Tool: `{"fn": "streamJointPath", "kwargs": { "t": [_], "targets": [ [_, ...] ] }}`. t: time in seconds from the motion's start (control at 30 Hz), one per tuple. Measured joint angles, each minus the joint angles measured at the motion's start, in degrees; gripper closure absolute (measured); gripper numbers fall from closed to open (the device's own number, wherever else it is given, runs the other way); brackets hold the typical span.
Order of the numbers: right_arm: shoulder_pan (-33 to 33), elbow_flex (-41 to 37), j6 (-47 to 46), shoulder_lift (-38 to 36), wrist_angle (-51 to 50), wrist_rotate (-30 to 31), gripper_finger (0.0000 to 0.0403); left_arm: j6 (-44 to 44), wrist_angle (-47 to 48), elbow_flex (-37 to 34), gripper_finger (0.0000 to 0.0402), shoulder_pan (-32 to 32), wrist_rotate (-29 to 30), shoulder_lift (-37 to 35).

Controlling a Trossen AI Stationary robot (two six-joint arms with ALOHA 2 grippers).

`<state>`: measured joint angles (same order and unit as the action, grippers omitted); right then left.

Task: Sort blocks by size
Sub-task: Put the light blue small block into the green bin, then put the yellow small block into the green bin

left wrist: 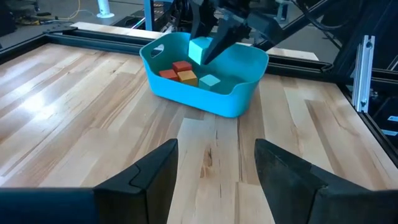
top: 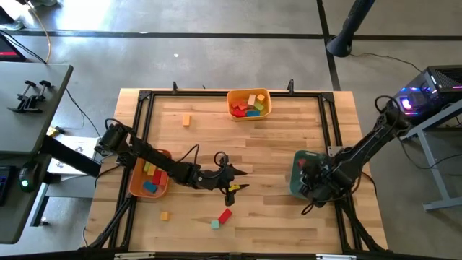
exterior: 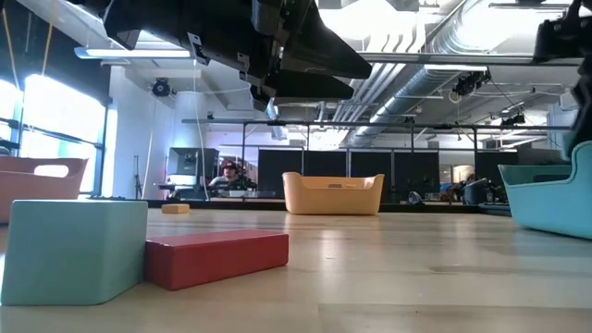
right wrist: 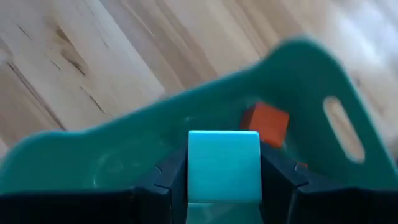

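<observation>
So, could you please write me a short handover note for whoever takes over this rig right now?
Right hand: shut on a teal cube, held over the teal tray at the table's right side.
Left hand: open and empty, hovering mid-table.
Done: blocks already lie in the teal tray, the yellow tray at the far edge, and the orange tray on the left.
Left: release the teal cube, then sort the loose pieces: a red bar and small teal block near the front, an orange block front left, another orange block far left.
</observation>
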<state>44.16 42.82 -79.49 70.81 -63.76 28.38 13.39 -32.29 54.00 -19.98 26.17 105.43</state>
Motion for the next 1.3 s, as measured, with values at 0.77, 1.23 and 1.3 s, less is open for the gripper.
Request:
{"fn": "streamJointPath", "kwargs": {
  "t": [0.77, 1.23, 1.3],
  "targets": [
    [2.18, 0.7, -1.01, 0.8, 3.8, 15.15, 0.0155, -7.78, 2.86, 0.23, 0.0204, -3.6, 0.5, 0.0],
    [0.33, -1.41, 28.31, 3.46, 32.94, 47.57, 0.0154, -1.89, 41.88, 16.63, 0.0204, -15.14, 9.84, -0.15],
    [-0.59, -1.93, 28.48, 4.85, 34.12, 45.47, 0.0153, 5.47, 48.5, 18.13, 0.0204, -15.39, 8.15, -0.31]
  ]
}}
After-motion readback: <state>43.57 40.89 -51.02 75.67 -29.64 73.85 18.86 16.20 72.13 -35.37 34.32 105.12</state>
